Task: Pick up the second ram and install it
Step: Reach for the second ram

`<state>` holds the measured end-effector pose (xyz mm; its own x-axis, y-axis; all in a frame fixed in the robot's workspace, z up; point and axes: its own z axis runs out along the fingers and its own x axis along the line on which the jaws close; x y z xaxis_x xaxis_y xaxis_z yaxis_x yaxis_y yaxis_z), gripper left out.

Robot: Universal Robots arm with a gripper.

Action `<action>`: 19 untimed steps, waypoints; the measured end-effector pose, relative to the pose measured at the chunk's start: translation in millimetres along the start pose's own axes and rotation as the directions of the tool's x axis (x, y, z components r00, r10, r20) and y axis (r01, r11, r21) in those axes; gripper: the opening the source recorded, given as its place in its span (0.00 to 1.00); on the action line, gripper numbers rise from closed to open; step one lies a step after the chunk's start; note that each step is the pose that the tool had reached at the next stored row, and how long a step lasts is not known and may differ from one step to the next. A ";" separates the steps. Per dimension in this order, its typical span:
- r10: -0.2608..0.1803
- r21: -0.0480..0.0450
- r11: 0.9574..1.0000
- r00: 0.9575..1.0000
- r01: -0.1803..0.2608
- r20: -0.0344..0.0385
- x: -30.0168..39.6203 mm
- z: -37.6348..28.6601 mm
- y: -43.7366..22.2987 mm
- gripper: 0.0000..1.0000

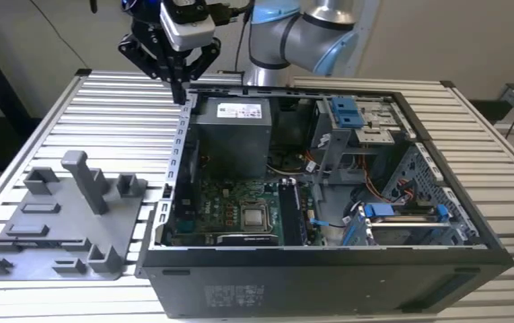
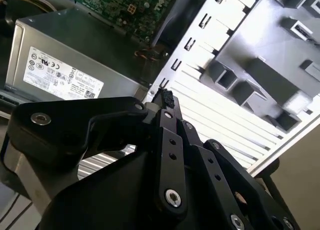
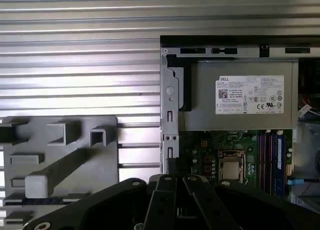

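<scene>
slatted table (image 1: 104, 114) | open computer case (image 1: 329, 282) on it, holding grey power supply (image 1: 232, 131) and green motherboard (image 1: 225, 202) | grey fixture tray (image 1: 60, 252) beside case, upright post (image 1: 87, 178) on it | gripper (image 1: 181, 94) above case's far corner, exterior view's left, fingers pressed together | second ram: whereabouts cannot be told
</scene>
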<state>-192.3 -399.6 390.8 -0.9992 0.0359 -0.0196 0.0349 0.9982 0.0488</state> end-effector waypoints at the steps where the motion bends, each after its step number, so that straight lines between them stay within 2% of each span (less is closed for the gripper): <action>1: -0.007 0.000 1.000 1.000 0.007 0.000 0.9 0.1 -0.3 0.11; 7: -0.056 -0.001 0.998 0.998 0.056 -0.003 7.2 0.8 -1.3 0.11; 19: -0.056 -0.001 0.998 0.998 0.056 -0.003 30.6 0.6 -3.3 0.11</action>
<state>-222.9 -401.7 389.5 -0.9996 -0.0205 -0.0195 -0.0214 0.9986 0.0490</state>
